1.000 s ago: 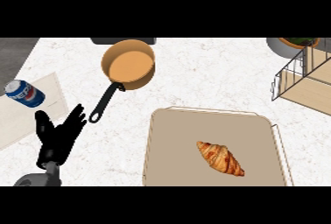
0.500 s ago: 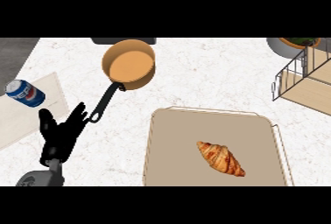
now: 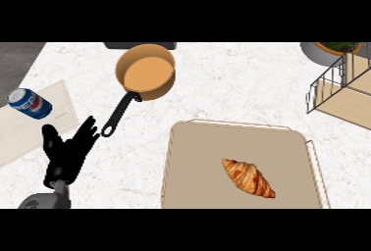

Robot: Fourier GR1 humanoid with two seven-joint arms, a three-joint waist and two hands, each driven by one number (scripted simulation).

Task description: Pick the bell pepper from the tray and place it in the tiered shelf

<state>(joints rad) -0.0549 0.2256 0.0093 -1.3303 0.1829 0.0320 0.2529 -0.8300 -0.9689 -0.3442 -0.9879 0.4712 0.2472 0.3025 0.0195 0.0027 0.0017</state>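
Note:
A beige tray [image 3: 196, 162] lies at the lower right of the counter. On it rests a golden-brown croissant [image 3: 249, 177]; no bell pepper shows anywhere. The tiered shelf [image 3: 342, 92], black wire with wooden boards, stands at the right edge. My left hand [image 3: 66, 153] is at the lower left, fingers straight and pointing up, holding nothing, well left of the tray. My right hand is out of view.
A copper pan [image 3: 147, 72] with a black handle [image 3: 118, 114] sits at the upper middle, the handle's end close to my left fingertips. A blue soda can [image 3: 30, 103] lies on a pale board [image 3: 22, 132] at the left. A potted plant [image 3: 330, 51] stands at the top right.
My left hand has drifted slightly up and to the right. Nothing else has moved.

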